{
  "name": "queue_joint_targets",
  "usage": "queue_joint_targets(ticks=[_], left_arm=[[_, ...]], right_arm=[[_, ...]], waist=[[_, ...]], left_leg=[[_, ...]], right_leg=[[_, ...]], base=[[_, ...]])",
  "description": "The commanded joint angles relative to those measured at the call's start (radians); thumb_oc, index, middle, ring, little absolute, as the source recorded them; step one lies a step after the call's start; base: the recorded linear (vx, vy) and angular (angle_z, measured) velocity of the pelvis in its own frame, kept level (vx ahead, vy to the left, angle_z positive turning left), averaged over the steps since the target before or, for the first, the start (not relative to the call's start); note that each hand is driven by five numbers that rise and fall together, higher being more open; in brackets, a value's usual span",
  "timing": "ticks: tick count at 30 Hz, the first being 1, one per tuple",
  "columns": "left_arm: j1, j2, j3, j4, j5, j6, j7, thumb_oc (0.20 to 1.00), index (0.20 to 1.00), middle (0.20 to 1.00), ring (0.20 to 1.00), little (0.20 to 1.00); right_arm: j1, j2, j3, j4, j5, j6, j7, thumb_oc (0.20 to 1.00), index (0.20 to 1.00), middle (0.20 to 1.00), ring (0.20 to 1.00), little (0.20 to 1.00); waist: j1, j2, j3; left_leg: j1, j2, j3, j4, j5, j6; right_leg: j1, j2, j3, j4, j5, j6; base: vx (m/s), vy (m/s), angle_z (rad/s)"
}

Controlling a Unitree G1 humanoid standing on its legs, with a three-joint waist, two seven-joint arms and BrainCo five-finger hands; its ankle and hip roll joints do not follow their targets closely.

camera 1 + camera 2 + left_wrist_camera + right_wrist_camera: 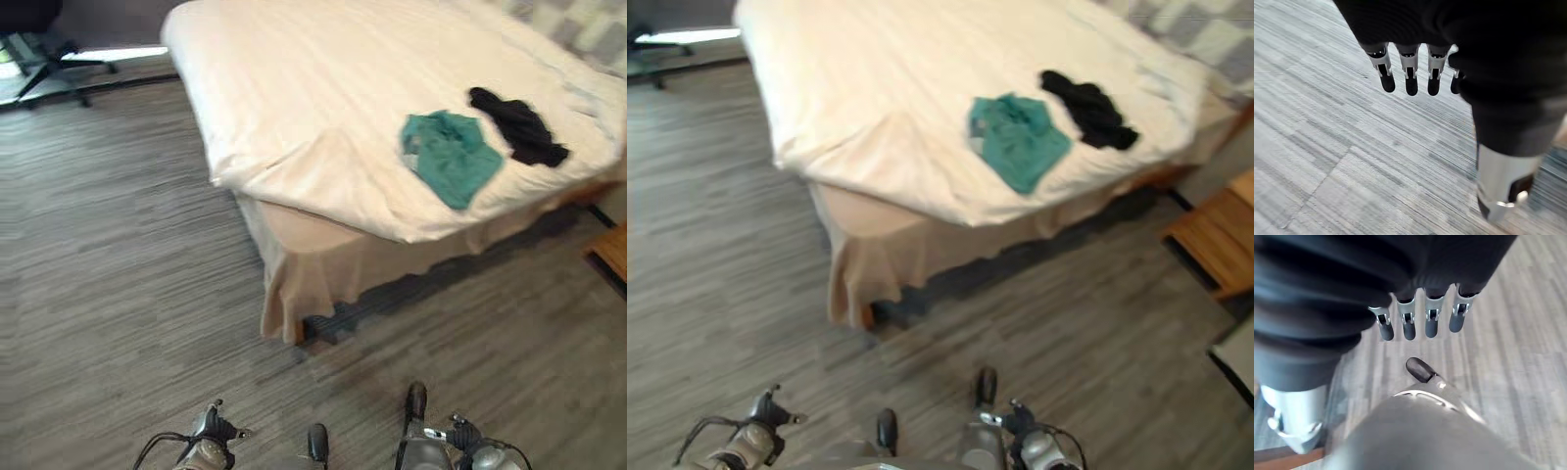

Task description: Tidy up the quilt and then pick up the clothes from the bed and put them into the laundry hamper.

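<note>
On the bed [294, 245], the cream quilt [323, 88] carries a teal garment [451, 157] with a black one [519, 125] just beside it. Left hand [1410, 73] and right hand [1418, 316] hang relaxed, empty. Approach squarely; smooth the rumpled near corner first.

Both hands hang empty with fingers straight: left hand [1410, 73] lower left, right hand [1420, 318] lower right.
</note>
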Motion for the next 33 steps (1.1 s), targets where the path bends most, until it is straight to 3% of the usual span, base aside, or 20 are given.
queue_joint_targets(ticks=[1, 4, 5, 8, 9, 10, 11, 12, 13, 14, 16, 23, 24, 26, 28, 29, 33], left_arm=[[0.031, 0.006, 0.027, 0.007, 0.032, -0.008, 0.010, 1.000, 1.000, 1.000, 1.000, 1.000], [0.057, 0.008, 0.041, 0.016, 0.031, -0.014, 0.012, 1.000, 1.000, 1.000, 1.000, 1.000], [0.082, -0.007, 0.051, 0.011, 0.007, -0.024, 0.018, 1.000, 1.000, 1.000, 1.000, 1.000], [0.096, -0.040, 0.061, -0.017, -0.047, -0.037, 0.016, 1.000, 1.000, 1.000, 1.000, 1.000], [0.081, -0.058, 0.045, -0.035, -0.057, -0.036, 0.020, 1.000, 1.000, 1.000, 1.000, 1.000], [0.081, -0.059, 0.045, -0.035, -0.057, -0.036, 0.020, 1.000, 1.000, 1.000, 1.000, 1.000], [0.074, -0.068, 0.034, -0.046, -0.051, -0.032, 0.019, 1.000, 1.000, 1.000, 1.000, 1.000], [0.080, -0.074, 0.031, -0.055, -0.052, -0.033, 0.021, 1.000, 1.000, 1.000, 1.000, 1.000], [0.087, -0.086, 0.036, -0.062, -0.072, -0.033, 0.027, 1.000, 1.000, 1.000, 1.000, 1.000], [0.088, -0.086, 0.036, -0.062, -0.072, -0.033, 0.027, 1.000, 1.000, 1.000, 1.000, 1.000], [0.088, -0.089, 0.045, -0.064, -0.080, -0.027, 0.031, 1.000, 1.000, 1.000, 1.000, 1.000], [0.149, -0.058, 0.189, -0.059, -0.203, -0.053, 0.071, 1.000, 1.000, 1.000, 1.000, 1.000], [0.174, 0.000, 0.266, -0.183, -0.262, -0.085, 0.109, 1.000, 1.000, 1.000, 1.000, 1.000], [0.187, 0.050, 0.294, -0.290, -0.264, -0.104, 0.133, 1.000, 1.000, 1.000, 1.000, 1.000], [0.177, 0.209, 0.349, -0.560, -0.208, -0.149, 0.186, 1.000, 1.000, 1.000, 1.000, 1.000], [0.178, 0.210, 0.350, -0.563, -0.208, -0.148, 0.186, 1.000, 1.000, 1.000, 1.000, 1.000], [0.154, 0.412, 0.411, -0.931, -0.027, -0.178, 0.209, 1.000, 1.000, 1.000, 1.000, 1.000]], right_arm=[[-0.029, -0.015, -0.040, 0.003, -0.008, 0.011, 0.003, 1.000, 1.000, 1.000, 1.000, 1.000], [-0.023, -0.012, -0.044, 0.014, -0.017, 0.015, 0.013, 1.000, 1.000, 1.000, 1.000, 1.000], [-0.014, -0.017, -0.030, 0.021, -0.024, 0.009, 0.017, 1.000, 1.000, 1.000, 1.000, 1.000], [-0.007, -0.042, -0.021, 0.039, -0.026, 0.005, 0.013, 1.000, 1.000, 1.000, 1.000, 1.000], [-0.011, -0.067, -0.030, 0.052, -0.025, 0.010, 0.004, 1.000, 1.000, 1.000, 1.000, 1.000], [-0.011, -0.067, -0.030, 0.052, -0.025, 0.010, 0.004, 1.000, 1.000, 1.000, 1.000, 1.000], [-0.015, -0.081, -0.037, 0.061, -0.026, 0.016, -0.006, 1.000, 1.000, 1.000, 1.000, 1.000], [-0.014, -0.086, -0.034, 0.065, -0.025, 0.018, -0.006, 1.000, 1.000, 1.000, 1.000, 1.000], [-0.011, -0.093, -0.035, 0.063, -0.020, 0.016, -0.013, 1.000, 1.000, 1.000, 1.000, 1.000], [-0.010, -0.093, -0.035, 0.063, -0.020, 0.016, -0.013, 1.000, 1.000, 1.000, 1.000, 1.000], [-0.014, -0.096, -0.049, 0.071, -0.023, 0.026, -0.025, 1.000, 1.000, 1.000, 1.000, 1.000], [0.024, -0.069, -0.065, 0.067, -0.034, 0.012, -0.043, 1.000, 1.000, 1.000, 1.000, 1.000], [0.046, -0.064, -0.073, 0.039, -0.046, 0.007, -0.044, 1.000, 1.000, 1.000, 1.000, 1.000], [0.064, -0.062, -0.076, 0.018, -0.052, 0.002, -0.045, 1.000, 1.000, 1.000, 1.000, 1.000], [0.108, -0.063, -0.076, -0.036, -0.055, -0.018, -0.037, 1.000, 1.000, 1.000, 1.000, 1.000], [0.108, -0.062, -0.076, -0.037, -0.055, -0.018, -0.037, 1.000, 1.000, 1.000, 1.000, 1.000], [0.143, -0.082, -0.093, -0.038, -0.039, -0.034, 0.003, 1.000, 1.000, 1.000, 1.000, 1.000]], waist=[[-0.003, 0.032, 0.034], [0.001, 0.013, 0.022], [0.005, 0.025, 0.015], [0.017, 0.055, 0.005], [0.020, 0.070, 0.012], [0.019, 0.071, 0.011], [0.018, 0.072, 0.012], [0.021, 0.072, 0.015], [0.022, 0.064, 0.024], [0.020, 0.064, 0.023], [0.022, 0.071, 0.023], [0.028, 0.083, -0.006], [0.031, 0.087, -0.005], [0.031, 0.089, -0.006], [0.027, 0.087, 0.001], [0.027, 0.085, -0.001], [0.021, 0.086, 0.017]], left_leg=[[0.071, 0.217, -0.046, -0.009, -0.085, -0.179], [0.093, 0.239, -0.070, -0.009, -0.088, -0.203], [0.093, 0.293, -0.076, -0.009, -0.073, -0.233], [0.050, 0.343, -0.092, -0.004, -0.016, -0.261], [-0.001, 0.345, -0.072, 0.008, 0.043, -0.260], [-0.002, 0.344, -0.074, 0.008, 0.043, -0.260], [-0.025, 0.331, -0.030, 0.016, 0.051, -0.252], [-0.038, 0.297, -0.039, 0.037, 0.030, -0.237], [-0.062, 0.236, -0.066, 0.068, -0.009, -0.215], [-0.065, 0.235, -0.067, 0.071, -0.010, -0.215], [-0.062, 0.231, 0.032, 0.045, 0.000, -0.210], [-0.008, 0.263, 0.044, -0.009, 0.018, -0.224], [0.008, 0.265, 0.049, -0.009, 0.008, -0.224], [0.013, 0.265, 0.048, -0.009, 0.004, -0.224], [0.020, 0.262, 0.053, -0.009, -0.005, -0.226], [0.017, 0.260, 0.053, -0.009, -0.003, -0.225], [0.014, 0.257, 0.050, -0.009, -0.008, -0.228]], right_leg=[[0.037, -0.034, 0.055, 0.004, 0.028, 0.059], [0.082, -0.023, 0.029, 0.011, 0.031, 0.072], [0.093, 0.006, 0.016, 0.013, 0.018, 0.066], [0.111, 0.049, -0.032, 0.004, -0.032, 0.038], [0.126, 0.050, -0.081, 0.004, -0.059, 0.032], [0.125, 0.049, -0.083, 0.004, -0.059, 0.032], [0.135, 0.041, -0.110, 0.004, -0.071, 0.028], [0.138, 0.046, -0.105, 0.004, -0.076, 0.024], [0.149, 0.056, -0.102, 0.004, -0.080, 0.009], [0.149, 0.055, -0.104, 0.004, -0.081, 0.010], [0.147, 0.063, -0.129, 0.004, -0.089, -0.003], [0.188, 0.061, -0.152, 0.004, -0.090, 0.007], [0.196, 0.058, -0.145, 0.004, -0.087, 0.012], [0.196, 0.056, -0.143, 0.004, -0.085, 0.014], [0.191, 0.053, -0.128, 0.004, -0.078, 0.021], [0.188, 0.051, -0.128, 0.004, -0.076, 0.021], [0.169, 0.049, -0.110, 0.004, -0.070, 0.030]], base=[[0.48, -0.448, 1.06], [0.40, -0.473, 1.22], [0.34, -0.526, 0.48], [0.17, -0.368, -0.16], [0.04, -0.209, 0.36], [0.03, -0.189, 0.67], [0.03, -0.091, 0.74], [0.03, -0.187, 0.66], [0.02, -0.127, 0.29], [-0.02, -0.131, -0.11], [0.01, -0.029, -0.08], [0.08, 0.023, 0.01], [0.07, 0.048, -0.01], [0.05, 0.040, -0.01], [0.02, 0.018, -0.01], [0.00, 0.004, -0.03], [-0.02, 0.001, -0.05]])
